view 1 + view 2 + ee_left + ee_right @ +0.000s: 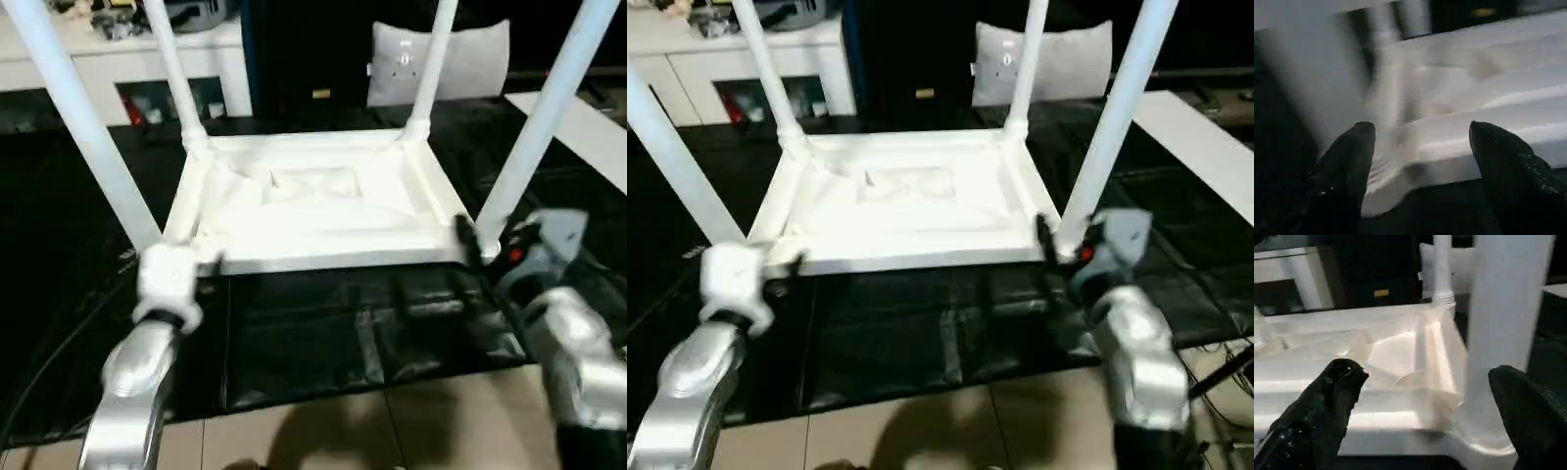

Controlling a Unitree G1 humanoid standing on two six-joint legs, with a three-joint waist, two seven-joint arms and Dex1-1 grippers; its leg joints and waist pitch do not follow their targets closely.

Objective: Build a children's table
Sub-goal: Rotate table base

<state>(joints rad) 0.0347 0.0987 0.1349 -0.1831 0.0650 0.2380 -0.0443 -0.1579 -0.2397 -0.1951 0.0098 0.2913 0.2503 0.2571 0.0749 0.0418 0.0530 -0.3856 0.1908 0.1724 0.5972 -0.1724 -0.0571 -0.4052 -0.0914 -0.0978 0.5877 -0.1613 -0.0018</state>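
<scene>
The children's table (pixel 313 206) lies upside down on the dark floor mat (pixel 343 333), dead centre, ribbed underside facing up and all four legs standing in their corner sockets. The far pair rise at eleven and one o'clock; the near left leg (pixel 83 127) climbs away toward ten o'clock, the near right leg (pixel 544 117) toward two.

Down at eight o'clock, the left gripper (pixel 1420 147) sits at the near left corner, fingers spread wide on either side of the top's edge, nothing clamped between them. Over at four o'clock, the right gripper (pixel 1425 396) is up against the near right corner, jaws gaping, one black finger (pixel 1327 401) over the ribbed underside, the other (pixel 1528 406) beyond the base of the near right leg. No grip on that one either.

Behind the table at one o'clock a grey cushion (pixel 460 59) leans upright, and a white cabinet (pixel 108 69) stands at eleven. Pale floor tiles (pixel 392 431) run along six o'clock.
</scene>
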